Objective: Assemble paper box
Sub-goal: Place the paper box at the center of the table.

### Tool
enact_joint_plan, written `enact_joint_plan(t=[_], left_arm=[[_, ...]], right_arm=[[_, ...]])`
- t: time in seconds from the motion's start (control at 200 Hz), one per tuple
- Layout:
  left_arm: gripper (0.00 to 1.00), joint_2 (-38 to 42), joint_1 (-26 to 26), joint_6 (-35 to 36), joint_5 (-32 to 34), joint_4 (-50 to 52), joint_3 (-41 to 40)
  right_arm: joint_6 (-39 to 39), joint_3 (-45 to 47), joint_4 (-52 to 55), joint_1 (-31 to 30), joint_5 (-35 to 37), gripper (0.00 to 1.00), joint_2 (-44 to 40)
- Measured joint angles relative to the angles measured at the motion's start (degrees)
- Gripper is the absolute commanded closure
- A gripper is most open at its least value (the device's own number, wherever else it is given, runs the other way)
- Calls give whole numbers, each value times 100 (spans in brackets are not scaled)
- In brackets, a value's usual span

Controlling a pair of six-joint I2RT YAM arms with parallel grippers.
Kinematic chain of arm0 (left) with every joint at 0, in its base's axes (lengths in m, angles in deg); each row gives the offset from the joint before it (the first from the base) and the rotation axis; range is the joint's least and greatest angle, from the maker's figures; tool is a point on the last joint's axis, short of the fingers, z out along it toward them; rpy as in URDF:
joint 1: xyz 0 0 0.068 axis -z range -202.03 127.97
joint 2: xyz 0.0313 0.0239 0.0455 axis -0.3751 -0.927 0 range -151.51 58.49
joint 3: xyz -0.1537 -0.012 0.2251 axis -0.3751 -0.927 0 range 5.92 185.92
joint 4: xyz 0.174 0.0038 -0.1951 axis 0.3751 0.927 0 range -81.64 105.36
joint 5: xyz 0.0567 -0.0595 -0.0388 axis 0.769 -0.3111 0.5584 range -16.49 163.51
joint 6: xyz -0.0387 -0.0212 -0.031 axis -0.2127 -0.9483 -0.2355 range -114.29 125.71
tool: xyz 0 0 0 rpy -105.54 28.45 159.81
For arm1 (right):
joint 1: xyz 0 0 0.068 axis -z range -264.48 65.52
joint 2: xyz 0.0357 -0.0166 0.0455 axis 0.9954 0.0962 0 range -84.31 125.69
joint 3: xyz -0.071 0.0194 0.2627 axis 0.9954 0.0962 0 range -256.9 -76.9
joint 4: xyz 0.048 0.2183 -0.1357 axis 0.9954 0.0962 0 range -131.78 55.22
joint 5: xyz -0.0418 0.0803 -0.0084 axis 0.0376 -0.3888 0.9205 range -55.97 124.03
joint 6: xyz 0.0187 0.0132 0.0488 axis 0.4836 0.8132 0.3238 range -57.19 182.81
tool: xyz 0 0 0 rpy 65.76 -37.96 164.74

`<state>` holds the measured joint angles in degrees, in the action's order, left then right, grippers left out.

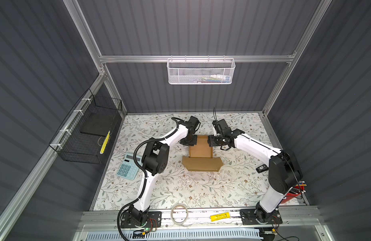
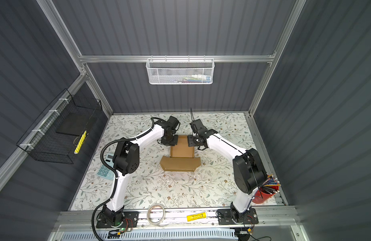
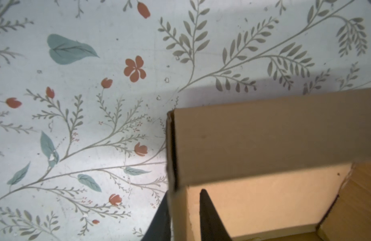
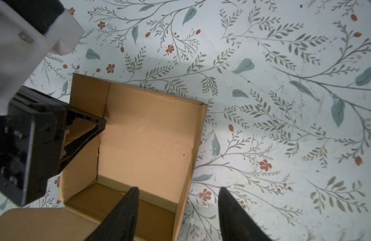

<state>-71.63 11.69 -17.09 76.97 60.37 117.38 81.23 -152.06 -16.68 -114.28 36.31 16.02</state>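
Cardboard: paper box (image 1: 200, 150), side walls raised, lid (image 1: 202, 164) lying open. My left pincer (image 3: 184, 194) and right pincer (image 4: 178, 187) straddle opposite walls, slack (gripping nothing). Next, I judge: fold lid over.

You have one paper box (image 1: 200, 149) on the table. Two grippers are at it: one left gripper (image 3: 184, 217) and one right gripper (image 4: 178, 192). Around them, count one calculator (image 1: 128, 168), one tape roll (image 1: 179, 215), one yellow tube (image 1: 220, 217) and one small black device (image 1: 261, 168). Two baskets hang on the walls: one white mesh basket (image 1: 201, 73) and one black wire basket (image 1: 82, 155). One red cup (image 2: 261, 197) holds pencils (image 2: 272, 181), too bunched for you to count.
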Motion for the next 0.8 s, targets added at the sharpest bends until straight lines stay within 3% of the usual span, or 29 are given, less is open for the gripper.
enact_joint_plan(t=[0.345,0.8], left_arm=[[58,0,0,55,85,116,332],[55,0,-7,125,234,352,933]], right_arm=[[2,0,-188,144,-219,37,120],[4,4,-205,280,-407,37,131]])
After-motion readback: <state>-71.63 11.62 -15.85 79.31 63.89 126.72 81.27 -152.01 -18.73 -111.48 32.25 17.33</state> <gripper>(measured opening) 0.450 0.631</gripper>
